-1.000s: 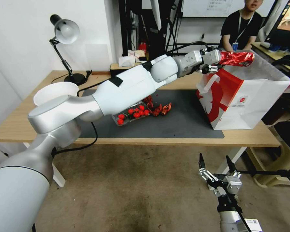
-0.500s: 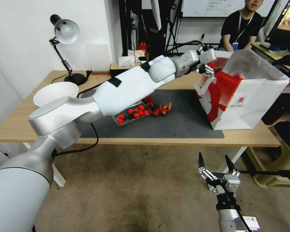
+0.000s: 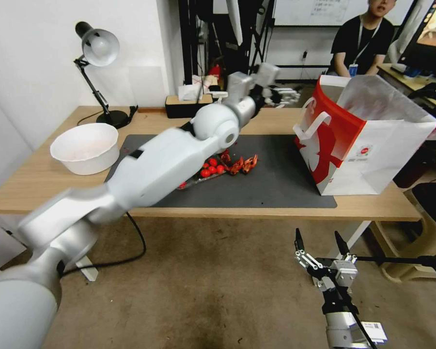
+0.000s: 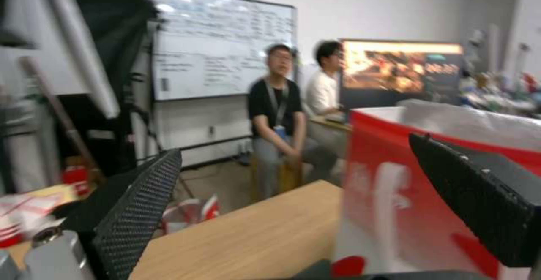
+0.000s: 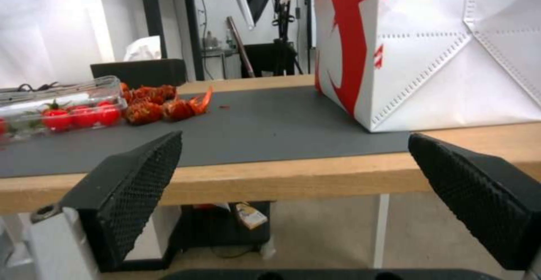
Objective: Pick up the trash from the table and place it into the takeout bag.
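The takeout bag (image 3: 368, 145), red and white with flat white handles, stands open at the right end of the dark mat (image 3: 276, 184) on the table (image 3: 29, 196). My left gripper (image 3: 282, 94) hovers above the table's back edge, left of the bag, blurred by motion. In the left wrist view it (image 4: 293, 145) is open and holds nothing, with the bag (image 4: 394, 195) close by. Trash in the form of several red crumpled scraps (image 3: 240, 165) lies mid-mat. My right gripper (image 3: 318, 235) is open just in front of the table's front edge, facing the bag (image 5: 439, 60) and the scraps (image 5: 163, 107).
A clear tray of red tomatoes (image 3: 210, 170) touches the scraps. A large white bowl (image 3: 85, 148) sits at the mat's left end. A desk lamp (image 3: 99, 48) and a black tissue box (image 3: 186, 104) stand along the back edge.
The left gripper let go of the red crumpled piece over the bag, where it dropped from sight. The arm then swung back left, uncovering the white bowl. The right arm barely moved.
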Tool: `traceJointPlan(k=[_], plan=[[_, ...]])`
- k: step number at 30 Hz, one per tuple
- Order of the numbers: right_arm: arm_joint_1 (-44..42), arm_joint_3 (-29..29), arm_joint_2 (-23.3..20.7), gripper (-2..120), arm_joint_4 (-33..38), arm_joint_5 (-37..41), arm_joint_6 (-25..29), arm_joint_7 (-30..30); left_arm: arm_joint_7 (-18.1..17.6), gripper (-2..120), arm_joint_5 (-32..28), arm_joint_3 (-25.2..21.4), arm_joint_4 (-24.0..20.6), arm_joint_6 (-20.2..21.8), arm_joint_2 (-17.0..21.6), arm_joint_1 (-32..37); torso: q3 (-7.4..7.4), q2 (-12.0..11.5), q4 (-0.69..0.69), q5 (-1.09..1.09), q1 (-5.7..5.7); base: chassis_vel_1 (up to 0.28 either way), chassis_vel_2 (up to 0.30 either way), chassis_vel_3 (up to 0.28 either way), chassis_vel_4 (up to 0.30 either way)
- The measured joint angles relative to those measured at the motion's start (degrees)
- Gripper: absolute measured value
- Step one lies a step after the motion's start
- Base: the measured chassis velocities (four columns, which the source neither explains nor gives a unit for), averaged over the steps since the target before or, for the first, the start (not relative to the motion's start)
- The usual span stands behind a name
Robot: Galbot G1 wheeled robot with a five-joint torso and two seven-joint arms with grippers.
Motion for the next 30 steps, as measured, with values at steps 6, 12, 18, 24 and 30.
traceJointPlan(k=[6, 12, 18, 24, 30], plan=[[0.3, -0.1, -0.6, 100, 0.2, 0.2, -0.2, -0.1, -3.3, 100, 0.2, -3.8, -5.1, -4.4, 4.6, 7.6, 0.0, 0.0, 0.04, -0.02, 0.0, 0.0, 0.0, 0.0, 0.0], [0.3, -0.2, -1.6, 100, 0.6, 0.7, -0.3, -0.6, -2.5, 100, 8.0, -12.2, -13.7, -7.6, 10.8, 21.4, 0.01, 0.0, 0.03, -0.03, 0.0, 0.0, 0.0, 0.0, 0.0], [-1.4, 0.4, -2.9, 100, 2.3, 0.9, 0.9, -0.9, -0.4, 100, 15.6, -26.1, -24.8, -8.0, 13.6, 40.8, 0.0, 0.0, 0.04, -0.02, -0.01, 0.0, 0.0, 0.0, 0.0], [-2.4, 0.6, -3.9, 100, 2.8, 1.4, 2.2, -1.1, 4.1, 100, 22.9, -39.6, -30.1, -12.3, 14.7, 62.0, 0.0, 0.0, 0.04, -0.01, -0.01, 0.0, 0.0, 0.0, 0.0], [-2.2, 0.5, -5.0, 100, 2.5, 3.3, 2.2, -1.7, 6.8, 100, 25.9, -45.3, -32.6, -14.5, 11.9, 73.1, 0.0, 0.0, 0.03, 0.01, 0.0, 0.0, 0.0, 0.0, 0.0]])
